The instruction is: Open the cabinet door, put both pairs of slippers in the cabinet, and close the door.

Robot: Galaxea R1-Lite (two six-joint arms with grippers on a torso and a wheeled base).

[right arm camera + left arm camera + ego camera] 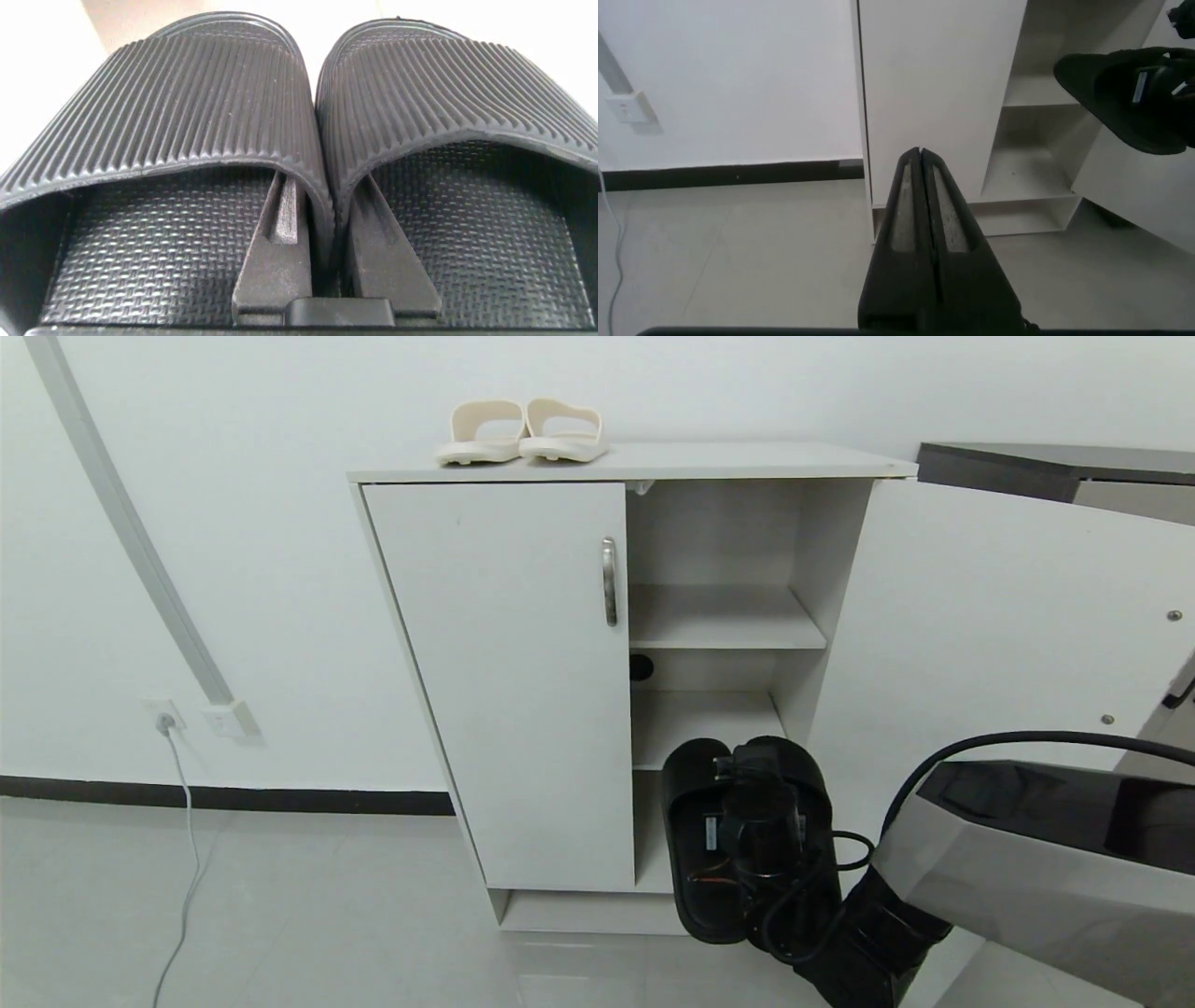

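My right gripper (758, 803) is shut on a pair of black slippers (724, 845), held in the air in front of the open right half of the white cabinet (653, 462), level with the lower shelves. In the right wrist view its fingers (285, 233) pinch the two inner strap edges of the black slippers (224, 121) together. A pair of beige slippers (523, 431) sits on the cabinet top. The right door (990, 635) stands swung open; the left door (504, 681) is closed. My left gripper (920, 163) is shut and empty, over the floor, in front of the cabinet (934, 84).
Inside the cabinet are bare shelves (719, 621). The left door has a metal handle (609, 581). A wall socket with a cable (168, 721) is at the left, above the grey tiled floor (280, 915). A dark-topped unit (1055, 462) stands behind the open door.
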